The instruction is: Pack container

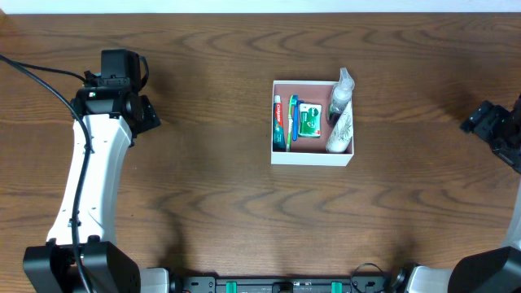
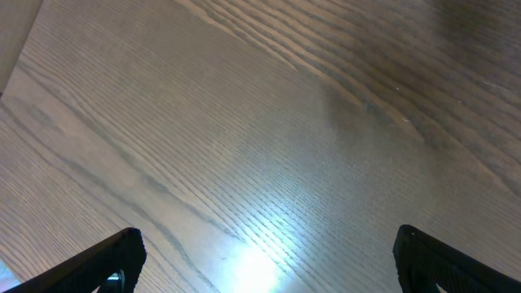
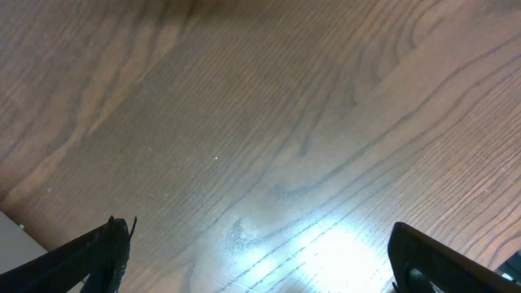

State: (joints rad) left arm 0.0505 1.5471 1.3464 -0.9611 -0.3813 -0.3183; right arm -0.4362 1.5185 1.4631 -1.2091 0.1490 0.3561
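The container (image 1: 312, 156), a shallow white box with a pink inside, sits at the table's centre right. In it lie a red and green toothpaste tube (image 1: 278, 120), a blue toothbrush (image 1: 291, 120), a green packet (image 1: 308, 120) and a white bottle (image 1: 340, 122) leaning over the far right corner. My left gripper (image 1: 149, 114) is far left of the container, open and empty; the left wrist view (image 2: 264, 252) shows only bare wood between its fingers. My right gripper (image 1: 482, 120) is at the far right edge, open and empty, with bare wood below it in the right wrist view (image 3: 260, 256).
The dark wood table (image 1: 203, 203) carries nothing but the container. The left arm's white link (image 1: 85, 179) runs along the left side with a black cable (image 1: 41, 77) running over it. A pale edge shows at the top left in the left wrist view (image 2: 12, 32).
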